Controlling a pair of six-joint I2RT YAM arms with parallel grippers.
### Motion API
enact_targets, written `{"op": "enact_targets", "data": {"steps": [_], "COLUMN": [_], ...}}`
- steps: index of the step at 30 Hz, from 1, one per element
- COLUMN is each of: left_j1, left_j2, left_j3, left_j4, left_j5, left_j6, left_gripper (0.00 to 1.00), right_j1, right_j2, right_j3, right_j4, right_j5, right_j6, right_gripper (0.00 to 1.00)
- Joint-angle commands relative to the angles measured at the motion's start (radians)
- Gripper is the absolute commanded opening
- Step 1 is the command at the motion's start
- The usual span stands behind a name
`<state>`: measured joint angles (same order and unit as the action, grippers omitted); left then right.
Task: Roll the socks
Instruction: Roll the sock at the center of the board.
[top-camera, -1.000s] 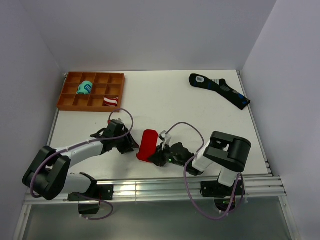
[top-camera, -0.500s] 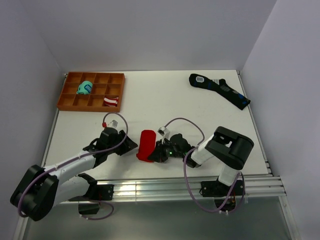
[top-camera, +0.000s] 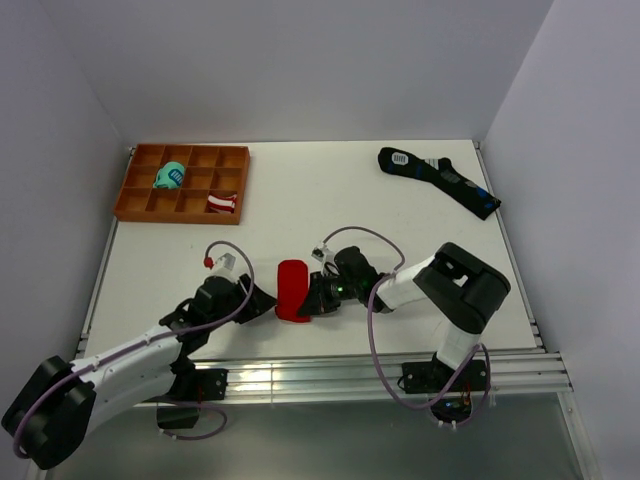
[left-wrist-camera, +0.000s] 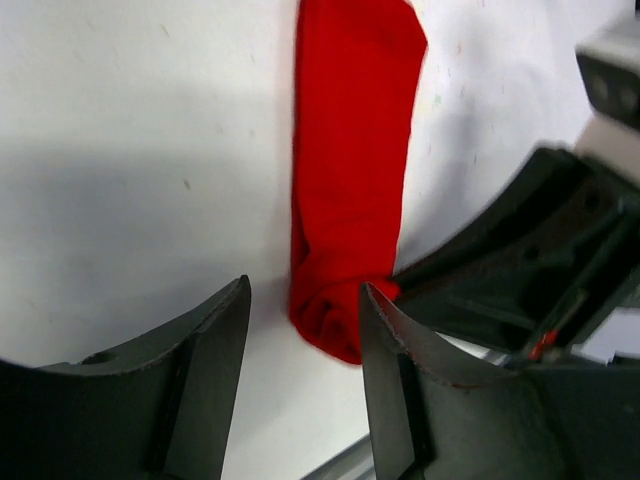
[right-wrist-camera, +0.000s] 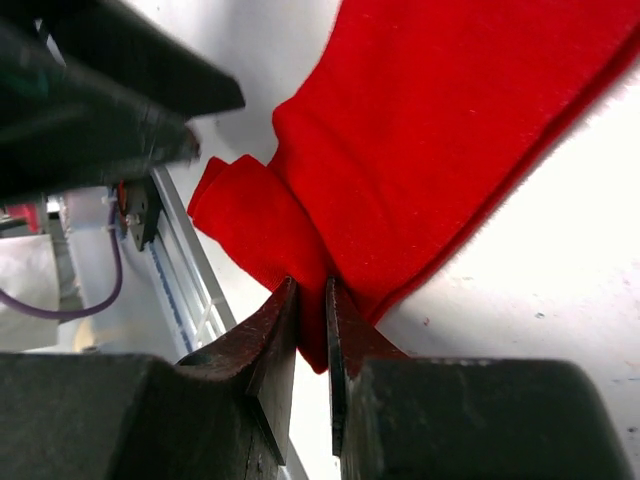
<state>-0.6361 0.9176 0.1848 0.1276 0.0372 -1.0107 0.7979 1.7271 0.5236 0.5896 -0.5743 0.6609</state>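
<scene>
At the near end of the socks (top-camera: 293, 290) a small first fold is turned over. The right claw (right-wrist-camera: 310, 292) is nearly pressed together, pinching that fold. The left claw (left-wrist-camera: 304, 305) stands spread just beside it, holding nothing. To roll well, I judge, hold the pinch tight, turn the fold away along the flat strip on the tabletop (top-camera: 330, 200), and steady the bundle's open side with the left claw.

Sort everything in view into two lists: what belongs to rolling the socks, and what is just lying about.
Belongs to the job: red socks, partly rolled at the near end; right jaws, pinching that roll; left jaws, open beside it.

Lying about: orange tray; teal bundle and striped bundle in it; black socks.
</scene>
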Motion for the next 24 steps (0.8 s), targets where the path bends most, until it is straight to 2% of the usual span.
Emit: {"op": "enact_targets", "data": {"steps": [1,8,14,24], "left_j1": [-0.053,-0.079,-0.091,-0.14], "left_j2": [-0.077,-0.137,-0.141,-0.031], "left_j3": [-0.053,-0.13,-0.131,-0.091], "left_j4": [0.105,0.187,0.224,0.254], "left_j5": [-0.071,-0.046,-0.046,-0.046], "left_j6": [0.009,0.014,0.038,0.11], "left_gripper": [0.54,0.55,0.56,0.56], "right_j1": [-0.04,-0.068,-0.068,-0.069], "right_j2": [0.069,0.083,0.095,0.092], "right_j3": [-0.007,0.065,0.115,0.173], "right_j4": [-0.338,-0.496,-0.583,-0.68], "right_j5": [0.03,0.017,0.034,0.053], "right_j6": [-0.066,-0.115,-0.138,-0.155], "right_gripper": [0.11,0.12,0.12,0.12]}}
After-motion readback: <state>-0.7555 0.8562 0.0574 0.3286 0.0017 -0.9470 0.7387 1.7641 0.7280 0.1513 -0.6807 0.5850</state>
